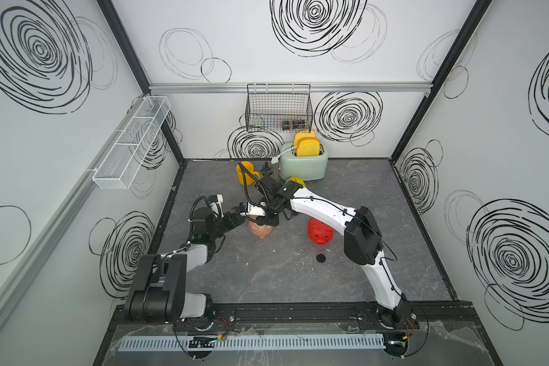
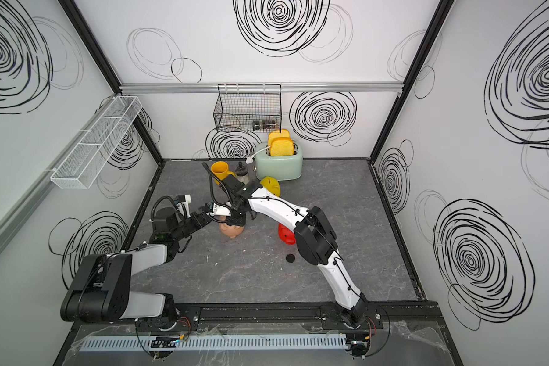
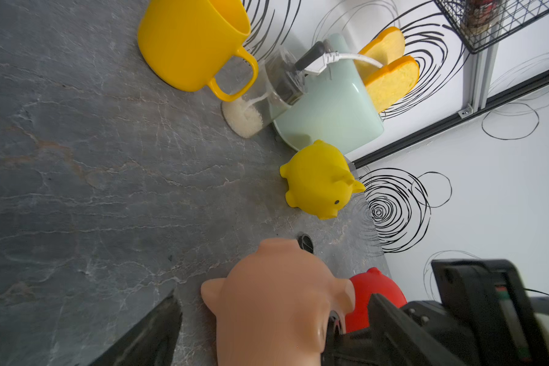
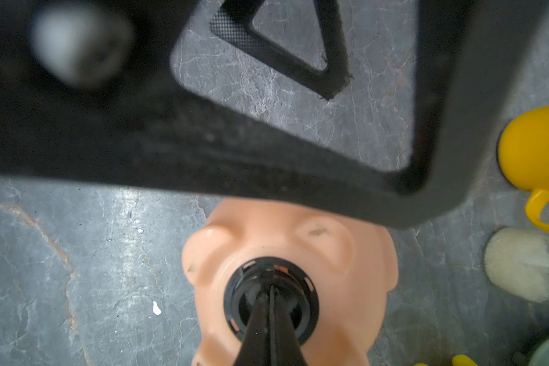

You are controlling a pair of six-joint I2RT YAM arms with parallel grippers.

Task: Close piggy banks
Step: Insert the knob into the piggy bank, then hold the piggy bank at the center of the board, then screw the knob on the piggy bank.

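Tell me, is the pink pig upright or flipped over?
Flipped over: the pink pig shows its belly, feet up, with a black plug in the hole.

From the pink pig (image 1: 261,234), you have open tabletop (image 1: 266,285) at 6 o'clock, red pig (image 1: 320,234) blocking 3, mug (image 1: 245,173), toaster (image 1: 304,164), yellow pig (image 2: 270,185) crowding 12 to 1.

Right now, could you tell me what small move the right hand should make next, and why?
Probably press the black plug straight down a little. The right hand, shut, rests its tips on it in the belly hole of the upturned pink pig; whether it is fully seated is unclear.
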